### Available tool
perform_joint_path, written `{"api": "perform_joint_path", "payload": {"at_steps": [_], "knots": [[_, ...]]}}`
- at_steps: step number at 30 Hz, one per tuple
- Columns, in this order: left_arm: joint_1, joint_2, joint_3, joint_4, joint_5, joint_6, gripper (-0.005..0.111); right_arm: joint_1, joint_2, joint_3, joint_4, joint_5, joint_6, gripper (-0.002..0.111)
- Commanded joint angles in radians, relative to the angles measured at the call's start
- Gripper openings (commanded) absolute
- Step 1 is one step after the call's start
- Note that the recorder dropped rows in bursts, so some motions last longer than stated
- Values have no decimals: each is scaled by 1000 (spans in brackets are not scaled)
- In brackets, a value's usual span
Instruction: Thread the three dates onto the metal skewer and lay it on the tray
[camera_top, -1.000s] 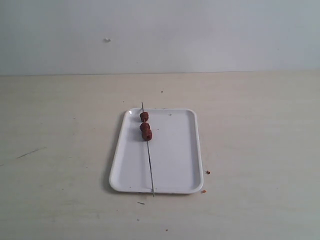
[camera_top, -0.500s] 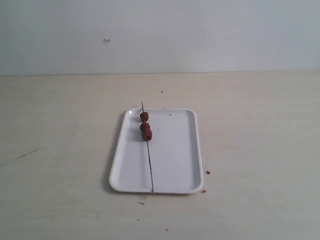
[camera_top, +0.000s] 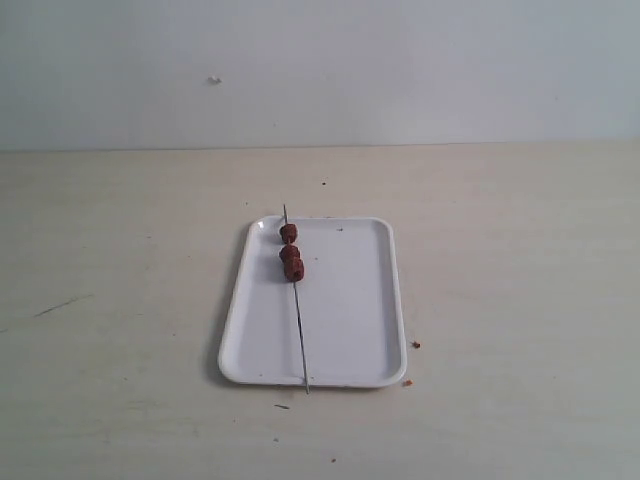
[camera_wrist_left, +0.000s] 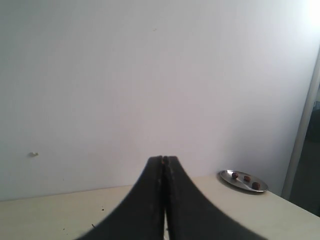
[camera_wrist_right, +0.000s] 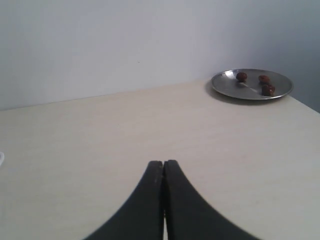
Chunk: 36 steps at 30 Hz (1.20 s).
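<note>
The white tray (camera_top: 350, 300) lies in the middle of the table in the exterior view. The metal skewer (camera_top: 300, 320) lies lengthwise along the tray's left part, with both ends reaching just past the rim. All three dates (camera_top: 290, 254) are threaded on its far half, one apart near the far tip and two touching. Neither arm appears in the exterior view. My left gripper (camera_wrist_left: 163, 159) is shut with nothing between its fingers and faces the wall. My right gripper (camera_wrist_right: 163, 162) is shut and empty above bare tabletop.
A round metal plate (camera_wrist_right: 250, 93) with three dark reddish lumps sits near a table corner, and the same plate (camera_wrist_left: 225, 179) shows in the left wrist view. Small brown crumbs (camera_top: 415, 344) lie on the table by the tray's near right corner.
</note>
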Motion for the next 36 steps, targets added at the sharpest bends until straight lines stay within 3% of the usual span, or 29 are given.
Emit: {"api": "perform_joint_path", "payload": {"at_steps": [1, 15, 26, 31, 36], "knots": [[-6, -5, 7, -2, -1, 4, 0, -6, -4, 4, -4, -5, -1, 0], [-4, -18, 7, -2, -1, 4, 0, -6, -4, 4, -4, -5, -1, 0], [325, -76, 7, 42, -9, 30, 0, -6, -4, 4, -4, -5, -1, 0], [376, -76, 9, 66, -4, 55, 0, -6, -4, 4, -4, -5, -1, 0], [388, -76, 108, 131, -4, 84, 0, -6, -4, 4, -4, -5, -1, 0]]}}
